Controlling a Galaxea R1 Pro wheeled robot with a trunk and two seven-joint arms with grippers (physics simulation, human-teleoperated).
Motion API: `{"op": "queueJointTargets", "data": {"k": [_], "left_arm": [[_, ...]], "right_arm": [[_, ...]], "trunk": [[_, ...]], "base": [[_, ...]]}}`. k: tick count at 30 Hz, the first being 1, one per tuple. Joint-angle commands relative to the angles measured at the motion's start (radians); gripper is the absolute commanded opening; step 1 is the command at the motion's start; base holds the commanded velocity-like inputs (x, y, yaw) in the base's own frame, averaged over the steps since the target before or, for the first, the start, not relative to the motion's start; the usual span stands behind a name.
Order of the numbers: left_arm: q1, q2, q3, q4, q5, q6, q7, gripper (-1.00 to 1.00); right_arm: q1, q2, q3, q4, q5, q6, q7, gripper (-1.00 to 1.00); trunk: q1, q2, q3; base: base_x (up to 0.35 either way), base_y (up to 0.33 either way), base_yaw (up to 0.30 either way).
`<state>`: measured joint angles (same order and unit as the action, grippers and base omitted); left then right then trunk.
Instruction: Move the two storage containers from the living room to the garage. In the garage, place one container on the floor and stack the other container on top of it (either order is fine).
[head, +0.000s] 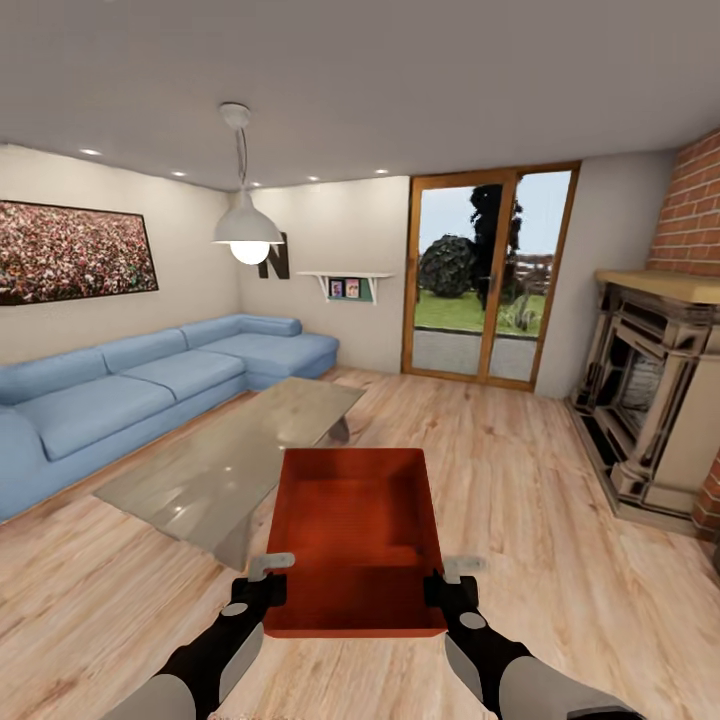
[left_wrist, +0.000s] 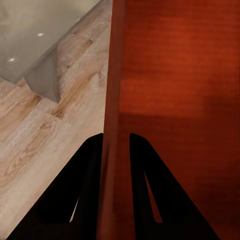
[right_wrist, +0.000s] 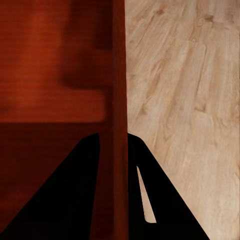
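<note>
One orange-red storage container (head: 357, 540) hangs in front of me above the light wood planks of the living room, held level between both arms. My left gripper (head: 268, 588) is shut on its left wall (left_wrist: 114, 100), one finger inside and one outside. On the opposite side, my right gripper (head: 448, 592) is shut on the right wall (right_wrist: 119, 90) the same way. The container's inside is empty.
A glass coffee table (head: 235, 455) stands just ahead-left of the container. A blue corner sofa (head: 130, 385) lines the left wall. A brick fireplace (head: 650, 400) is at the right, glass doors (head: 485, 285) at the back. Open plank floor (head: 520, 450) lies ahead-right.
</note>
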<state>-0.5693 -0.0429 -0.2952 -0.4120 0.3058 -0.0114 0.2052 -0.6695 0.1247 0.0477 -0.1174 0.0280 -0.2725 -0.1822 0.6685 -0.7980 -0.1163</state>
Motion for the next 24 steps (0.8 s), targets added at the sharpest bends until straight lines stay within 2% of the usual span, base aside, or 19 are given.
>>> {"op": "queueJointTargets", "data": {"k": [1, 24], "left_arm": [[-0.001, 0.003, 0.021, -0.001, -0.002, -0.001, 0.088, -1.0], [-0.001, 0.006, 0.021, -0.002, -0.002, -0.002, 0.088, -1.0]], "right_arm": [[-0.001, 0.0, -0.046, -0.001, 0.01, 0.001, -0.003, -1.0], [-0.001, 0.001, -0.046, -0.001, 0.01, 0.001, -0.003, -1.0]], "trunk": [[0.0, -0.001, -0.002], [0.0, -0.001, -0.002]], "base": [[0.0, -0.031, 0.266], [0.0, -0.002, 0.266]]}}
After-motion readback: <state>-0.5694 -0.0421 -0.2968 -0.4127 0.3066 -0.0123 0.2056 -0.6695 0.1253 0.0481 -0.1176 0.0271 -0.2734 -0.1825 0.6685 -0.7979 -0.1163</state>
